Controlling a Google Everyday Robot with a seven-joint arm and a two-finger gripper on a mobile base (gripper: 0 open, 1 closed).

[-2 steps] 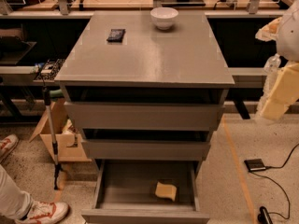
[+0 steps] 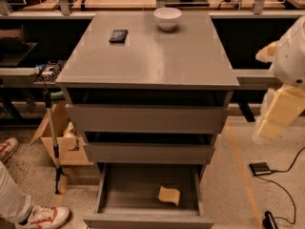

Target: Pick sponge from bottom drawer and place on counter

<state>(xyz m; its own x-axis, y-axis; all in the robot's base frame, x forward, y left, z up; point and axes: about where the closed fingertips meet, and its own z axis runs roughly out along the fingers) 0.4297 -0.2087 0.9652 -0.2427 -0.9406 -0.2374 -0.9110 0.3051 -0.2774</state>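
sponge point(image 2: 169, 194): pale yellow, slightly bent, lying on the floor of the bottom drawer point(image 2: 147, 220), lower centre of the frame, a little right of the drawer's middle.
bottom drawer: pulled out, front at the lower edge of the frame.
counter point(image 2: 152, 61): upper centre; white bowl point(image 2: 167, 18) at its far edge, dark flat object point(image 2: 118, 35) to the bowl's left.
gripper point(image 2: 280, 112): right edge, mid-height, beside the cabinet, well apart from the sponge.
gripper opening: fully open.
floor: red-and-white shoe point(image 2: 45, 217), lower left.
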